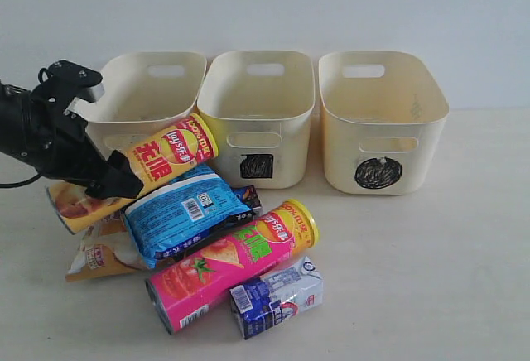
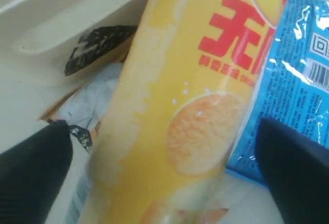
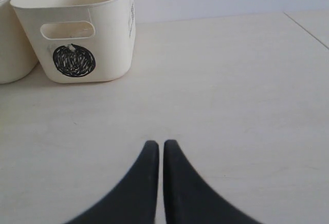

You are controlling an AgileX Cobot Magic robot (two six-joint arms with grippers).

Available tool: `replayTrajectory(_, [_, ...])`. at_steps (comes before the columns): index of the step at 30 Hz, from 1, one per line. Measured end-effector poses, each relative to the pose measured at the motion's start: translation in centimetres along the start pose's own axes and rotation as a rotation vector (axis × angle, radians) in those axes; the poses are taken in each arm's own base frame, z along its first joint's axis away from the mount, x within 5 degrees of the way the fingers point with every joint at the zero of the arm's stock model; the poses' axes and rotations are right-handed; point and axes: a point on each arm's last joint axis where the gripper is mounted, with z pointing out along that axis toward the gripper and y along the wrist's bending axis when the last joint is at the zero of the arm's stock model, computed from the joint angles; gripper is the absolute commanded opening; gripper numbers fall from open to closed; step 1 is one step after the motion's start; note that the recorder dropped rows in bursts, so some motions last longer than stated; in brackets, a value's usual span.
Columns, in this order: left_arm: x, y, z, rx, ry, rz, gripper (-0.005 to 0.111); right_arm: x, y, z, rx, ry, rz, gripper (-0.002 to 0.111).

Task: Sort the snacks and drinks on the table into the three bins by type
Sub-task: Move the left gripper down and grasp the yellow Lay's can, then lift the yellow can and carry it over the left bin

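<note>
Left wrist view: your left gripper [image 2: 164, 149] is spread wide, straddling the yellow chip tube [image 2: 175, 90], which lies tilted on the pile by the left bin [image 1: 141, 96]. Centre up mid-tube, then squeeze gently so it doesn't roll. Right gripper [image 3: 160, 154] is pinched together, empty. Count: two chip tubes [image 1: 232, 266], two packets [image 1: 186, 212], two cartons [image 1: 277, 295], three bins [image 1: 348, 154].

I have the black jointed left arm [image 1: 37, 133] reaching in from the left edge of the exterior view, sloping down towards the right, with a bulky black wrist block raised at its upper end. Its black two-fingered left gripper [image 1: 122, 174] has the jaws spread wide: in the left wrist view the two dark fingers [image 2: 31, 178] sit at opposite sides, well apart. The right arm is outside the exterior view. The black right gripper [image 3: 161, 148] has its tapered fingers pressed together.
</note>
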Motion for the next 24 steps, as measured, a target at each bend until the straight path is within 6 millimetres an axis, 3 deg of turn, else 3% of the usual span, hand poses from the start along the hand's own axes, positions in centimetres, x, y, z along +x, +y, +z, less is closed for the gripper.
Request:
replayTrajectory(3, [0.3, 0.0, 0.6, 0.015, 0.020, 0.005, 0.039, 0.0, 0.0, 0.0, 0.000, 0.000, 0.000, 0.001])
replayTrajectory(8, [0.3, -0.3, 0.7, 0.043, 0.019, -0.020, 0.006, 0.0, 0.0, 0.0, 0.000, 0.000, 0.000, 0.001])
replayTrajectory(15, [0.6, -1.4, 0.0, 0.150, 0.063, 0.006, 0.004, 0.0, 0.0, 0.0, 0.000, 0.000, 0.000, 0.001])
replayTrajectory(24, [-1.8, -2.9, -6.9, 0.119, -0.118, 0.044, 0.004, 0.0, 0.0, 0.0, 0.000, 0.000, 0.000, 0.001])
